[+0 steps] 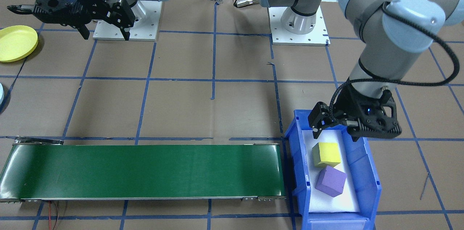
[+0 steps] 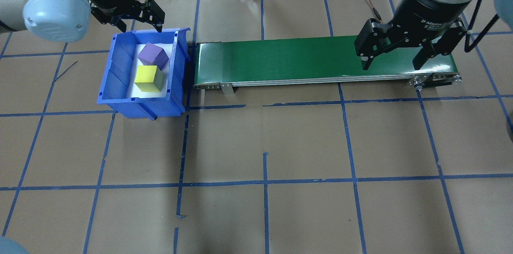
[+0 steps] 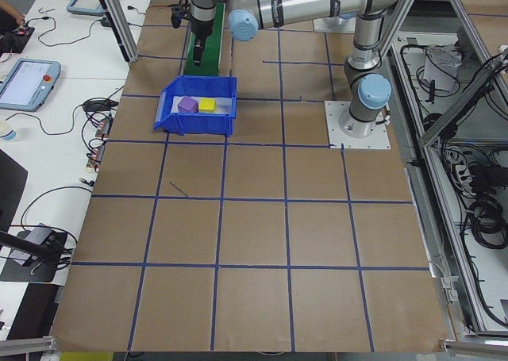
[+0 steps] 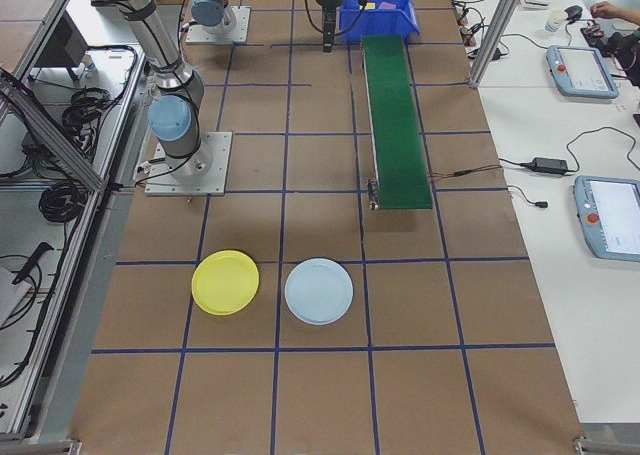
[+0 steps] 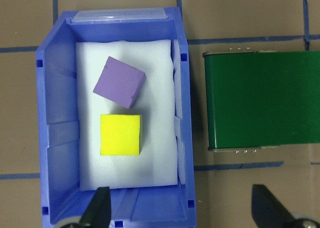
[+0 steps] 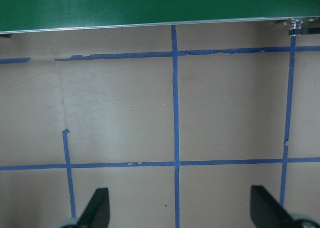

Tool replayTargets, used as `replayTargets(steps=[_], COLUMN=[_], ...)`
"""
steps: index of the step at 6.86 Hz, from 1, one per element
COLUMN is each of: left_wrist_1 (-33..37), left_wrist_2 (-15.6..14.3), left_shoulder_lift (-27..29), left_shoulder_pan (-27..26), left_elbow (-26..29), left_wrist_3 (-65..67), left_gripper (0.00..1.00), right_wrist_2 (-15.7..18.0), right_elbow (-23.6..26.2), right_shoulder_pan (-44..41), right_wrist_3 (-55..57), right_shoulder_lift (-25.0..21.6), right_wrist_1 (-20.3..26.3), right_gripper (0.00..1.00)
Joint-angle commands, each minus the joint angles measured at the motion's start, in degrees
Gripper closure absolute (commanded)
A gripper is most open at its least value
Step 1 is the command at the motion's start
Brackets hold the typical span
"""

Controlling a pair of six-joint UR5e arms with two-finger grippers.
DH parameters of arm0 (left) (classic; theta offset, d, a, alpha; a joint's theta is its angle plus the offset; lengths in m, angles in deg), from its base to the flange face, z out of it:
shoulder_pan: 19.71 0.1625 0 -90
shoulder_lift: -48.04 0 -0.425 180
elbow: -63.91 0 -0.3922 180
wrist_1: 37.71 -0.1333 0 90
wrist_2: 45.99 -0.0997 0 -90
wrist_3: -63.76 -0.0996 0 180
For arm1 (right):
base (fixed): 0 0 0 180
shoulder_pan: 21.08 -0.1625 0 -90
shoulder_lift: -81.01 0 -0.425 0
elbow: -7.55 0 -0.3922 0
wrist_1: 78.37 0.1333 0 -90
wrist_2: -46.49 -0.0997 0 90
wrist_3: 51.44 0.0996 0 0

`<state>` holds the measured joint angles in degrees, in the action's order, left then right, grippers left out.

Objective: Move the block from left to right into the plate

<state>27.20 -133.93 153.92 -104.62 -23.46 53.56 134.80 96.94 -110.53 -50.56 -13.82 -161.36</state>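
While both arms hang over the table, the blocks lie in the blue bin [image 2: 120,73] at the robot's left end of the green conveyor belt [image 2: 280,59]. Two foam cubes rest there on a white foam pad — the yellow block [image 5: 120,135] and the purple block [image 5: 119,82]. They sit just beside each other, the purple one turned at an angle, the yellow one square to the bin walls. Their faces look matte and plain, with no marks that I can read.

The left gripper [image 2: 134,17] hovers above the far part of the bin with its fingers apart, holding nothing; in its wrist view the two dark fingertips [image 5: 99,208] stand wide at the lower edge. The right gripper [image 2: 394,55] hangs over the bare table beside the belt, also spread wide and empty. On its round body I can read "2F Adaptive", the rest is too small.

The yellow plate [image 4: 225,281] is round and shallow, bright yellow, with a raised rim. It lies on the brown table beyond the right end of the belt, just beside a pale blue plate [image 4: 319,291] — well apart from the bin.
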Motion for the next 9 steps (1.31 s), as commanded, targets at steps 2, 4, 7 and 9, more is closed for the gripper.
replayTargets(steps=[2,4,7,9], left_wrist_1=[-3.9,-3.99,-3.03,-3.11], left_wrist_2=[0.13,-0.04,-0.57,-0.74], left_shoulder_lift=[4.51,6.44,7.33,7.33], left_shoulder_pan=[2.55,2.91,2.91,3.0], left_elbow=[-0.34,-2.01,-3.15,-4.91], left_wrist_3=[-5.42,-5.97,-6.76,-6.85], left_gripper=[0.0,0.0,0.02,0.02], right_wrist_2=[0.02,-0.07,-0.07,0.02], right_elbow=[0.0,0.0,0.0,0.0], right_shoulder_pan=[0.06,-0.03,-0.03,-0.03], right_wrist_3=[-0.09,0.0,0.0,-0.09], right_shoulder_lift=[0.0,0.0,0.0,0.0], right_wrist_1=[0.02,0.02,0.02,0.02], right_gripper=[0.0,0.0,0.0,0.0])
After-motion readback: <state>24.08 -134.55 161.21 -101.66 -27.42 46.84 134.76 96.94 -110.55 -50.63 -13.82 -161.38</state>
